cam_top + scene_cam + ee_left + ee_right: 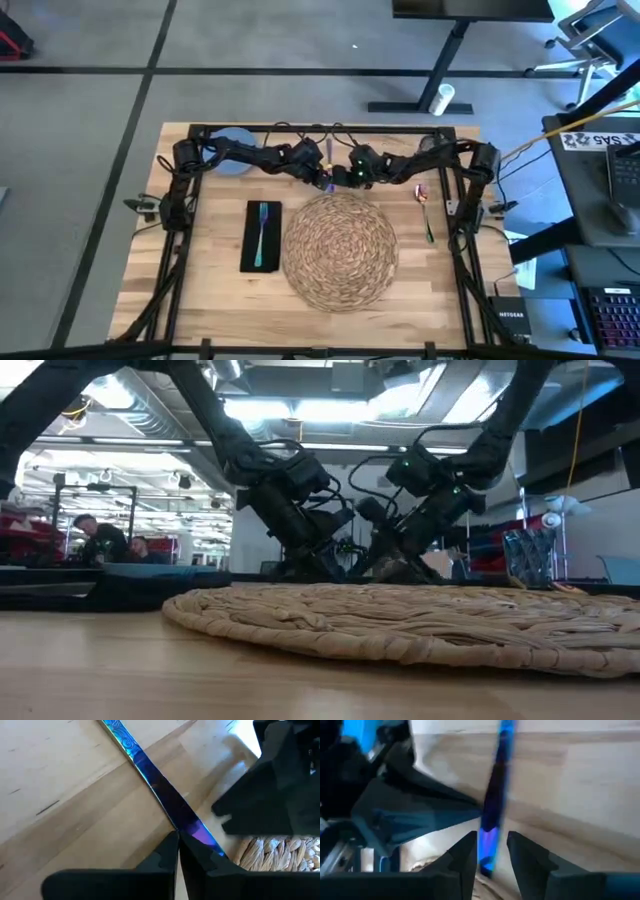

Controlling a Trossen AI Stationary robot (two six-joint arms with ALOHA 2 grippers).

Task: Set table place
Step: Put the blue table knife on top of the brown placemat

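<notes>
Meanwhile, at the surface's far edge: pale blue plate far left; black napkin with teal fork nearer, left of the woven placemat. Left end effector, fingers pressed together, pinches an iridescent blue knife. Right end effector, fingers spread, straddles the same knife beside it. Spoon lies right of placemat.

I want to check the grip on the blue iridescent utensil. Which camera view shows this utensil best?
The left wrist view: the blue utensil runs long and sharp across the wood, with the left gripper shut on its end. The right wrist view shows it blurred between the open right gripper. The high view gives a sliver; the low view hides it.
</notes>
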